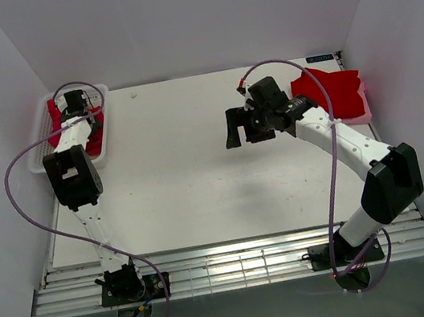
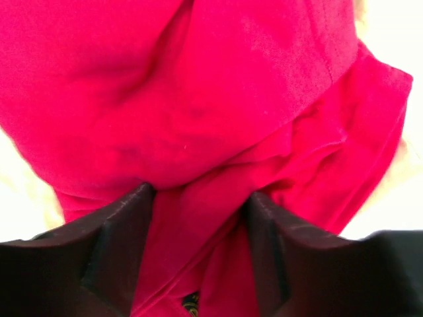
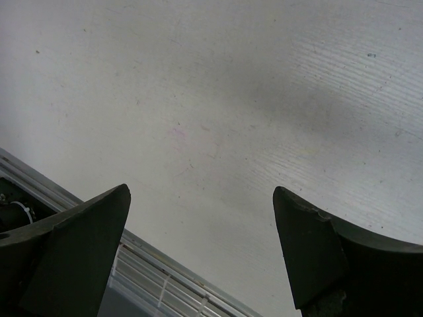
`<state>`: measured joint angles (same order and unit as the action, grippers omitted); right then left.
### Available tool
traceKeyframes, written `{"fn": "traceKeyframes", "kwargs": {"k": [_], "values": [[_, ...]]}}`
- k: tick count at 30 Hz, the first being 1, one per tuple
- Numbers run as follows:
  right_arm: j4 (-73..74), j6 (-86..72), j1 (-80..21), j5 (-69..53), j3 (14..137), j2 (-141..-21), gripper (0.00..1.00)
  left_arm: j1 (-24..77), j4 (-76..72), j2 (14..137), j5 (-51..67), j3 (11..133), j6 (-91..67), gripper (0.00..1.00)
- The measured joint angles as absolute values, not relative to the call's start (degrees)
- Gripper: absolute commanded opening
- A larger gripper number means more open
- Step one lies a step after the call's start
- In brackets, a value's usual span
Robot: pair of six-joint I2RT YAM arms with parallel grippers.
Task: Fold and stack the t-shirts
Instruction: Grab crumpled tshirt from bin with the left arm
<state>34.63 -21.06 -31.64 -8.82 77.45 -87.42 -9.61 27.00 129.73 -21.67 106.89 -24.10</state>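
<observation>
A crumpled heap of red t-shirts (image 1: 54, 113) lies in a white basket (image 1: 38, 152) at the table's far left. My left gripper (image 1: 74, 98) is down in that basket. In the left wrist view red t-shirt cloth (image 2: 198, 99) fills the picture, and the left gripper (image 2: 200, 198) has its jaws apart, pressed into the cloth with a fold lying between them, not pinched. A folded red t-shirt (image 1: 337, 89) rests on a pale pink piece (image 1: 366, 107) at the far right. My right gripper (image 1: 243, 137) hangs open above the bare table, left of that shirt, holding nothing (image 3: 201, 191).
The white tabletop (image 3: 231, 99) lies under the right gripper. A slatted metal rail (image 1: 230, 265) runs along the near edge, also in the right wrist view's lower left as the rail (image 3: 152, 271). White walls enclose the left, back and right sides.
</observation>
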Motion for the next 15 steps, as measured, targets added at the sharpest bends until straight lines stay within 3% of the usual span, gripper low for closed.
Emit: {"fn": "traceKeyframes", "kwargs": {"k": [1,2,4,6,9,10,11,13,15], "values": [[34.7,-21.0,-31.6,-8.9,77.8,-88.0,0.94,-9.6,27.0,129.9,-21.6,106.9,-24.1,0.53],[34.9,-21.1,-31.6,-9.1,78.3,-88.8,0.94,-9.6,27.0,129.9,-21.4,106.9,-24.3,0.35],[35.1,-21.0,-31.6,-9.3,79.4,-90.1,0.94,-9.6,26.9,129.9,-21.3,106.9,-24.3,0.27],[35.5,-21.0,-31.6,-9.6,80.6,-91.1,0.94,-9.6,26.7,129.9,-21.1,106.9,-24.3,0.29],[35.7,-21.0,-31.6,-10.9,82.1,-92.4,0.94,-9.5,26.8,129.8,-20.8,106.9,-23.7,0.43],[35.6,-21.0,-31.6,-11.4,82.6,-92.8,0.94,-9.5,26.8,129.8,-20.5,106.9,-23.5,0.40],[35.6,-21.0,-31.6,-11.8,82.8,-93.1,0.93,-9.5,26.8,129.7,-20.3,106.9,-23.5,0.36],[35.6,-21.0,-31.6,-12.5,83.1,-93.6,0.93,-9.5,26.8,129.4,-20.0,106.9,-23.7,0.03],[35.7,-21.0,-31.7,-13.0,83.1,-93.8,0.93,-9.5,26.9,128.8,-19.7,106.8,-23.4,0.00]]}}
